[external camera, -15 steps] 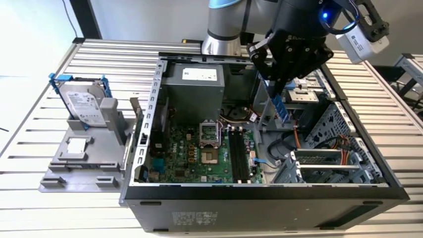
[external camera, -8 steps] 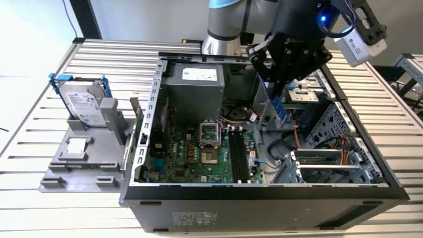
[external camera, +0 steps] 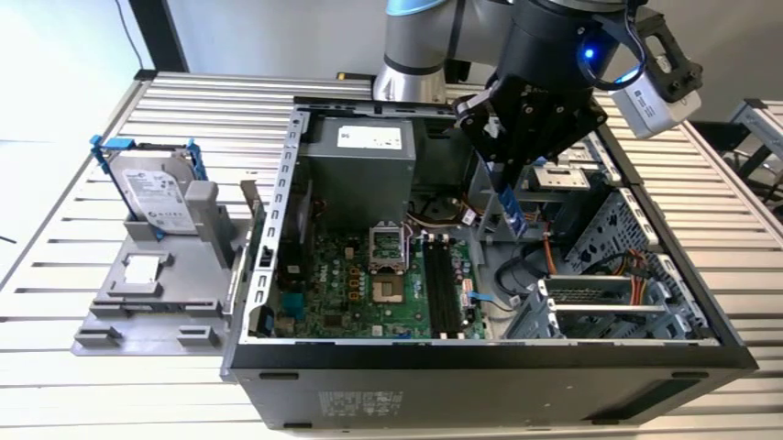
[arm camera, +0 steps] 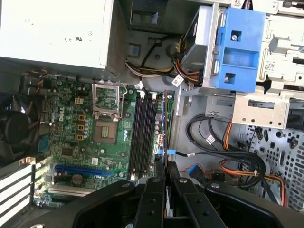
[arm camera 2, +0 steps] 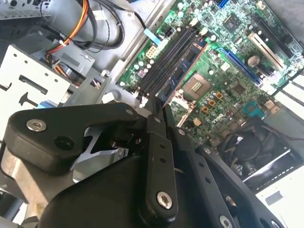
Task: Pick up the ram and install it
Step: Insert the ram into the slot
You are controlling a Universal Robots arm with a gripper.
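One thin, flat ram (external camera: 512,211), dark with a bluish face, is held roughly level by the tool (external camera: 508,170), which is clenched near the middle of its length. It is held inside the open computer case (external camera: 490,359), above the motherboard (external camera: 348,284) and near its long black slots (external camera: 446,286). In the first wrist view the ram (arm camera: 165,128) appears edge-on, just beside those slots (arm camera: 142,135).

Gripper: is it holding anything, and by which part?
Yes: the gripper is shut on the ram, pinching it near the middle of its length; the rest sticks out to both sides above the motherboard.
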